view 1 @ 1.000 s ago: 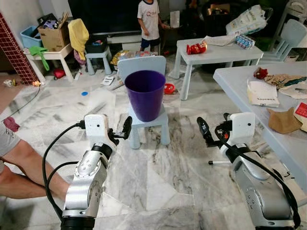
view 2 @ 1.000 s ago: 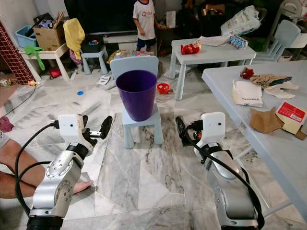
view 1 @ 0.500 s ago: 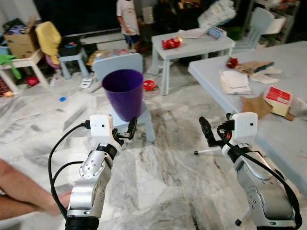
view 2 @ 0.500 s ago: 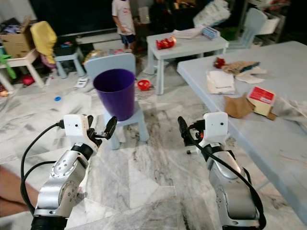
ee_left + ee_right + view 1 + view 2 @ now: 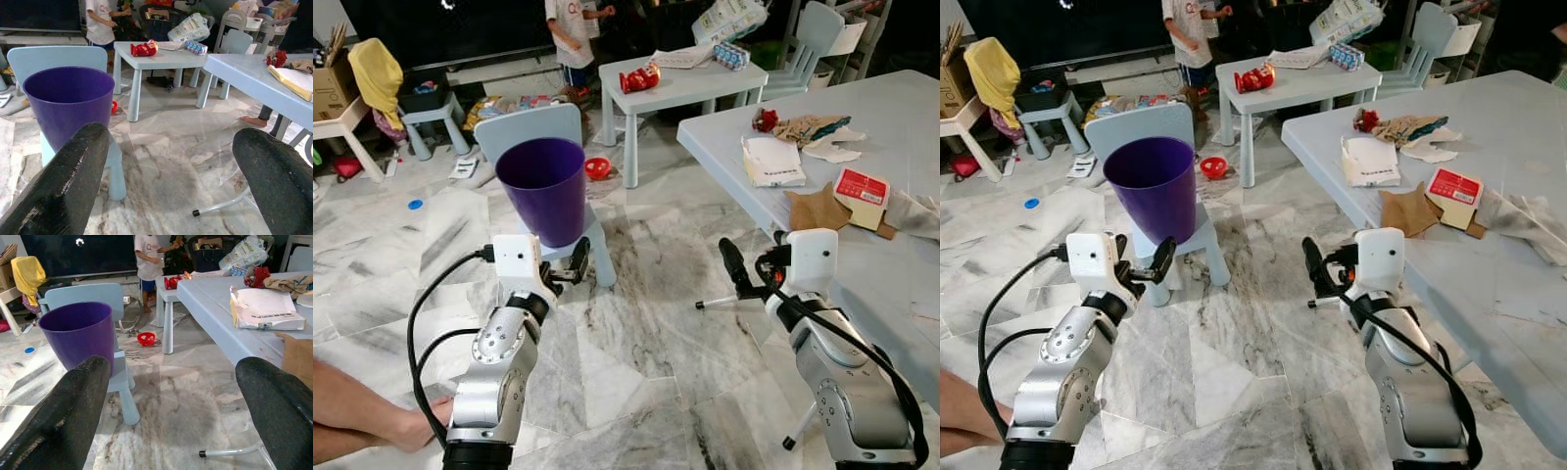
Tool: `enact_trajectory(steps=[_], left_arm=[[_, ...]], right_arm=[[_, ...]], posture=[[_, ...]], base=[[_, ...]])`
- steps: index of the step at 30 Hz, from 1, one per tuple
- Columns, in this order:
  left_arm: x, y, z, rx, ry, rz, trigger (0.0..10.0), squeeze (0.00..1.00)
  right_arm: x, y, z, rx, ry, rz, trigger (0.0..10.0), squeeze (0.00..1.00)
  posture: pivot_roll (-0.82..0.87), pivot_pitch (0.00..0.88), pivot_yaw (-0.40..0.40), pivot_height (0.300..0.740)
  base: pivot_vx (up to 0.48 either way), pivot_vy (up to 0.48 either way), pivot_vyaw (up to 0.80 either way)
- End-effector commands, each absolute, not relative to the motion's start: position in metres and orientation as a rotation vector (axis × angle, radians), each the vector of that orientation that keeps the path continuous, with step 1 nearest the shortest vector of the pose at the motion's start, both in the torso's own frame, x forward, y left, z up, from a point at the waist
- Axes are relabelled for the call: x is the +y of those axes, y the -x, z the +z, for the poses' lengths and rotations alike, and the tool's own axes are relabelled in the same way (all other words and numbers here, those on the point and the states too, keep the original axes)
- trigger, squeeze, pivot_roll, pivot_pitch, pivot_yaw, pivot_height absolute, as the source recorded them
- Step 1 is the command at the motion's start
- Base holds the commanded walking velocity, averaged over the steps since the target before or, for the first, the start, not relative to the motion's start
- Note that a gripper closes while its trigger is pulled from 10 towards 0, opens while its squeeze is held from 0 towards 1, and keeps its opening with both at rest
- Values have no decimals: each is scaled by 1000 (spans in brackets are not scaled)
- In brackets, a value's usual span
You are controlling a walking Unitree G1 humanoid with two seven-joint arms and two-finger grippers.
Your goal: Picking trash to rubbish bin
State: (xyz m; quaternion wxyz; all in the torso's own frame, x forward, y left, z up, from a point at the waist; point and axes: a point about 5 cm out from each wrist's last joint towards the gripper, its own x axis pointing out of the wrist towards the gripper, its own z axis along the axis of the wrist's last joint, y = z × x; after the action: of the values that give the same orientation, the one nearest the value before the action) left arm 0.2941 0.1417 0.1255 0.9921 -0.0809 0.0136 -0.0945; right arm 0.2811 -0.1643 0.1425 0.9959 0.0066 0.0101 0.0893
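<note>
Above the marble floor [image 5: 636, 343], both grippers hang with fingers spread, holding nothing.
The left gripper [image 5: 576, 262] sits just beside the purple bin [image 5: 543, 188] on its small chair [image 5: 530, 127]; the right gripper [image 5: 734, 266] nears the table [image 5: 901, 127] bearing paper trash [image 5: 771, 162].

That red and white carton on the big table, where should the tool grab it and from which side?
The red and white carton lies flat near the big table's front edge, partly on brown paper. Probably best to come from above with the right tool, open now, pinching across its two shorter sides; its low flat pose offers little side face.
</note>
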Motion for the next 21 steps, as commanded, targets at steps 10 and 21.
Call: enact_trajectory(steps=[10,21], left_arm=[[146,-296,127,21,157,-169,10000,0],[146,-295,126,28,152,-167,10000,0]], right_arm=[[-164,-282,143,20,-20,176,10000,0],[-164,-282,143,24,-17,179,10000,0]], posture=[[-37,0,54,740],[-38,0,49,740]], base=[[0,0,-788],[0,0,-786]])
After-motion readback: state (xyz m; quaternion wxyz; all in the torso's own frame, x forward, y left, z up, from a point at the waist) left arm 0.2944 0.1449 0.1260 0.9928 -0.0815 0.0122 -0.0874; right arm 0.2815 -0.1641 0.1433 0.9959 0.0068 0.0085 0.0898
